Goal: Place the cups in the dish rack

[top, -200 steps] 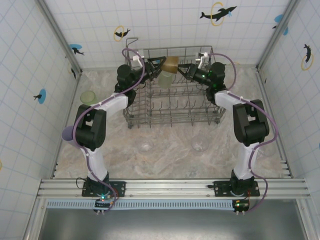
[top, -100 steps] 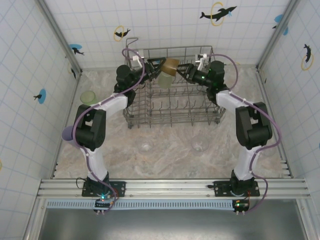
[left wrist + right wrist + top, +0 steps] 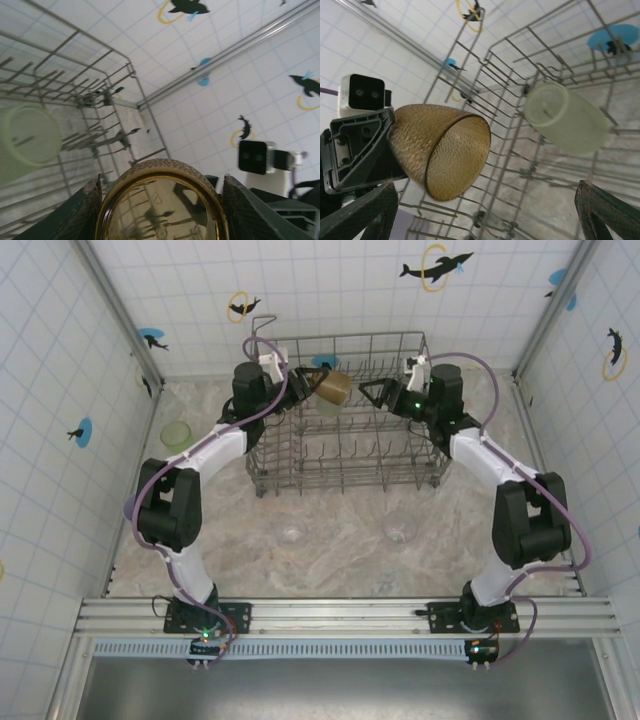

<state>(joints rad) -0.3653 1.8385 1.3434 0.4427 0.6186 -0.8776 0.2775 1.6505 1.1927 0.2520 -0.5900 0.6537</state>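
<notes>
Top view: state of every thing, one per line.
amber cup: held over rack by left claw.
left claw: shut on amber cup.
right claw: open, empty.
racked green cup: tilted.
loose green cup: on table.
left clear cup: on table.
right clear cup: on table.

Marbled table (image 3: 340, 565) w/ dish rack (image 3: 340, 486), green cup (image 3: 176, 433), 2 clear cups (image 3: 291, 532)

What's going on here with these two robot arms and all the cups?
The left gripper holds an amber cup over the far end of the dish rack. The right gripper faces it, open and clear of the cup. A pale green cup already rests in the rack. On the table, a green cup and two clear cups are not yet loaded.
</notes>
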